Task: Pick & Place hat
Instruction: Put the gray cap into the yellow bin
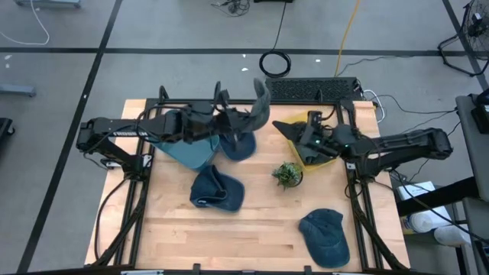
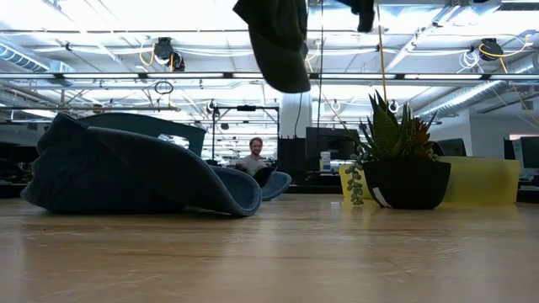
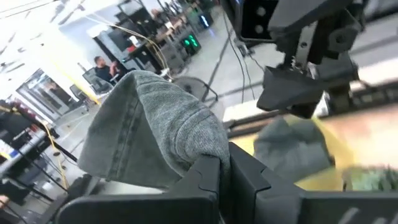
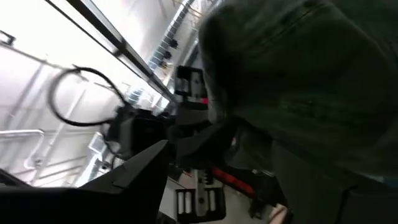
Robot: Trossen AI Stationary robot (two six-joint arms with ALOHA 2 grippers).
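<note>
My left gripper (image 1: 235, 121) (image 3: 227, 171) is raised over the far middle of the table and is shut on a dark grey hat (image 1: 260, 105) (image 2: 278, 42) (image 3: 155, 124). My right gripper (image 1: 293, 130) (image 4: 249, 186) is open and level with it, just to the hat's right, above the yellow bin (image 1: 315, 153); the hat (image 4: 311, 74) fills that wrist view. On the table lie a blue hat (image 1: 218, 189), another blue hat (image 1: 325, 237), a third (image 1: 238, 147) and a teal bin (image 1: 183, 151). My left gripper pinches a bunched fold of the grey hat's cloth (image 3: 202, 152) between its two fingers, coming from the table's left. The hat is lifted clear of the table, and its body hangs below the fingers in the low view.
A small potted plant (image 1: 288, 174) (image 2: 396, 160) stands mid-table, right of centre. The yellow bin (image 2: 488, 181) sits at the far right, and a grey hat (image 3: 289, 146) shows by it. A large black textured thing lies beyond the far edge. A person (image 2: 253, 156) sits far behind.
</note>
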